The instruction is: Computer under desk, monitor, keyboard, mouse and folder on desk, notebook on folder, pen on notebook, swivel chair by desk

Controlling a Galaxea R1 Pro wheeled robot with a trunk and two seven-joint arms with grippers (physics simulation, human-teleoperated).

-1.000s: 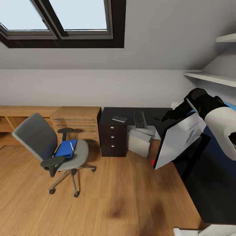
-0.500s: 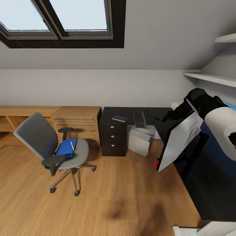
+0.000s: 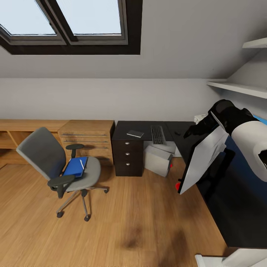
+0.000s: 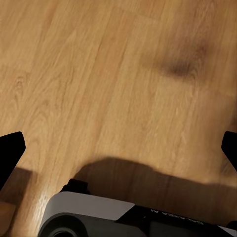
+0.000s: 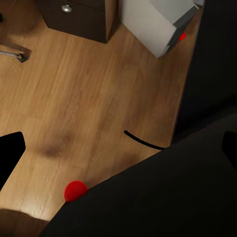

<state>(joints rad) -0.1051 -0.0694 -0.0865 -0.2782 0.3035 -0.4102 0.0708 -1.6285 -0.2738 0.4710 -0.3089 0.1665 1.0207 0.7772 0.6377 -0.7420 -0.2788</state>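
so the right arm [image 3: 237, 126] has the monitor [image 3: 202, 159] tilted up over the desk [image 3: 148, 128], though i can't tell how its fingers sit. left gripper [image 4: 118, 148] fingers are spread wide over bare floor. folder [image 3: 75, 167] and pen [image 3: 81, 164] lie on the swivel chair [image 3: 55, 163]. keyboard [image 3: 158, 134] and notebook [image 3: 135, 134] sit on the desk, computer [image 3: 158, 160] under it.

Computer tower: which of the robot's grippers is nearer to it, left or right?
Right. The right gripper looks across floor at the computer nearby; the left gripper hangs over bare wooden floor, apparently farther off.
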